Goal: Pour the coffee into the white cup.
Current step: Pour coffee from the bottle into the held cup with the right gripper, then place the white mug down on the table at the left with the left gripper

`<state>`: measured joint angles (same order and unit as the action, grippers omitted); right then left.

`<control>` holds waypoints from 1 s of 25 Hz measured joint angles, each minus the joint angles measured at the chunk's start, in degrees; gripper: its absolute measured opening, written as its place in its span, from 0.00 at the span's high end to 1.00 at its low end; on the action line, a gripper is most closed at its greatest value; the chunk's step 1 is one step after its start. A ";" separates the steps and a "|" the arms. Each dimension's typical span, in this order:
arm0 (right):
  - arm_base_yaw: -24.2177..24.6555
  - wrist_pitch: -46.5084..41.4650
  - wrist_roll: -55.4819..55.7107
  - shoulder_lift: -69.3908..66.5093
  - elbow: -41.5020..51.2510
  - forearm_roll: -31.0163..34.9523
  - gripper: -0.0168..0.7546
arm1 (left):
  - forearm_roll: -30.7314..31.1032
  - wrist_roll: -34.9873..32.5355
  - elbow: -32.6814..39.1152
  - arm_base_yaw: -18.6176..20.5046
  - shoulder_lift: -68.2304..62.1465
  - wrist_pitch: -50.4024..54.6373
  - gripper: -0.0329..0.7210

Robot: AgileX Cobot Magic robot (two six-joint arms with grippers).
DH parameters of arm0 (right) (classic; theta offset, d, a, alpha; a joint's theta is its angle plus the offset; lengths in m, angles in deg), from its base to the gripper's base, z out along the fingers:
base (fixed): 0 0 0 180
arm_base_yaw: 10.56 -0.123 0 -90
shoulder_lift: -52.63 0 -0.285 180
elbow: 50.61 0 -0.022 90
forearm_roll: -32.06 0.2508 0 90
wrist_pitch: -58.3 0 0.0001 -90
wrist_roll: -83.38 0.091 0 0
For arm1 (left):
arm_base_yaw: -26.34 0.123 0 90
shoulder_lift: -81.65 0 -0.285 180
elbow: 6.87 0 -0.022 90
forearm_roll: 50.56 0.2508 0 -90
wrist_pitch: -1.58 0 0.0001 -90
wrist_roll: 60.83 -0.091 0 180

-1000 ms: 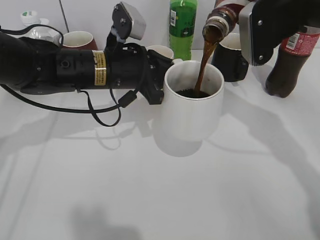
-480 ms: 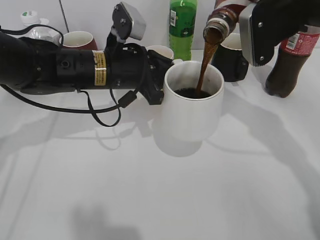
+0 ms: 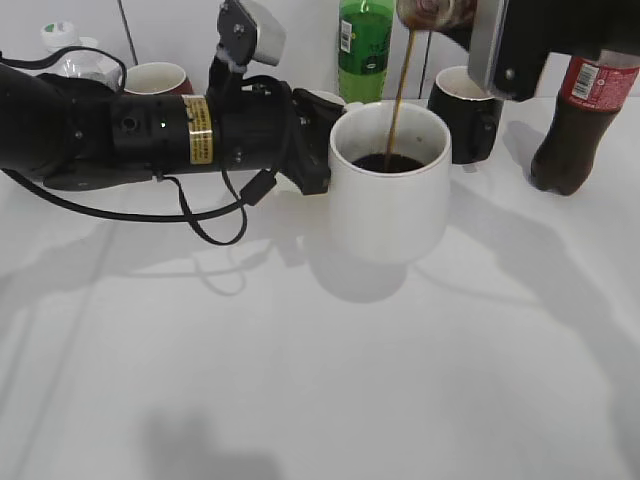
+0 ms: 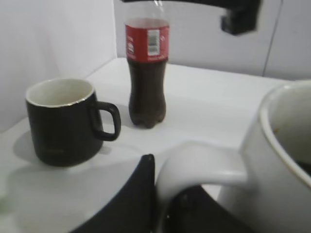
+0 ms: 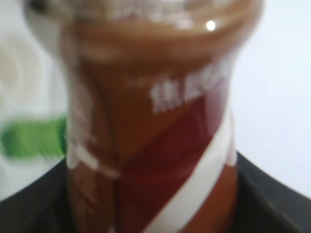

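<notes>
The white cup (image 3: 388,195) is held up above the table with dark coffee inside. My left gripper (image 3: 312,150) is shut on its handle (image 4: 204,165). My right gripper is shut on the coffee bottle (image 3: 432,10), tipped high above the cup at the top edge of the exterior view. A thin brown stream (image 3: 397,100) falls from its mouth into the cup. In the right wrist view the bottle (image 5: 155,126) fills the frame, blurred, with its brown, red and white label; the fingers sit at the lower corners.
A black mug (image 3: 468,112) stands behind the cup, a red-labelled cola bottle (image 3: 575,125) at right, a green bottle (image 3: 365,50) behind, a red-brown cup (image 3: 158,78) at back left. The black mug (image 4: 65,121) and cola bottle (image 4: 147,73) show in the left wrist view.
The right gripper turned the coffee bottle, so its mouth is now at the top edge. The stream has thinned and lengthened. The cup and left arm shifted slightly.
</notes>
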<state>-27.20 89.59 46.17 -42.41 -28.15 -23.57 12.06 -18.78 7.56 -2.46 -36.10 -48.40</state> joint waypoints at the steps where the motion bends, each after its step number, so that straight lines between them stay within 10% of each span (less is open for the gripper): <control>1: 0.00 0.95 2.99 -0.34 0.00 -0.01 0.29 | -0.52 0.00 0.00 0.00 0.00 -0.05 0.90; 14: 0.00 10.42 54.66 -2.99 0.00 -0.18 0.29 | -1.55 0.00 0.00 3.19 0.84 -0.23 0.90; 25: 0.00 9.38 64.81 -2.99 0.37 -0.20 0.29 | -1.30 0.00 8.07 12.12 8.23 -0.16 0.90</control>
<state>-27.20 98.97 110.98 -45.40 -27.78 -23.77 10.76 -18.78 15.63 9.66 -27.87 -48.55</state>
